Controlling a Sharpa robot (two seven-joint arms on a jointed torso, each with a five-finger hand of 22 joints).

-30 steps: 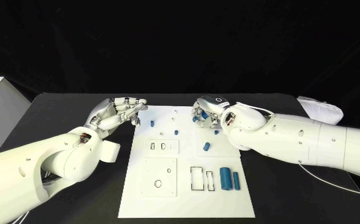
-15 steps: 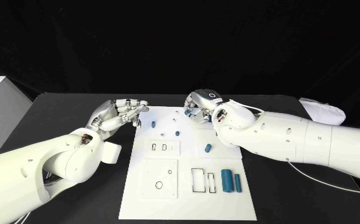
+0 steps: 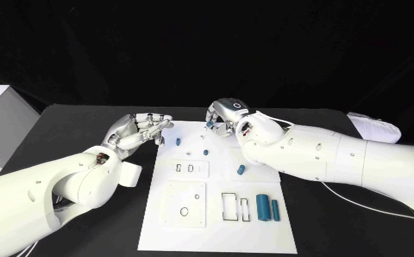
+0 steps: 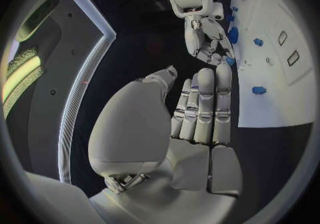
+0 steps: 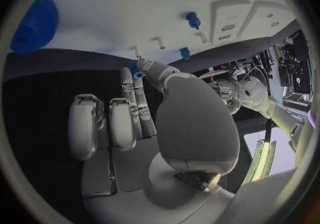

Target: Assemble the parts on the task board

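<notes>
One blue part (image 3: 210,124) between right fingers (image 3: 221,127).

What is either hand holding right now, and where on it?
The right hand pinches a small blue part at its fingertips; which end cannot be told. The left hand holds nothing.

left hand (image 3: 138,129) raised, fingers together and loosely curled, holding nothing, right hand (image 3: 226,118) pinching small blue part (image 3: 210,124), both arms reaching forward
</notes>
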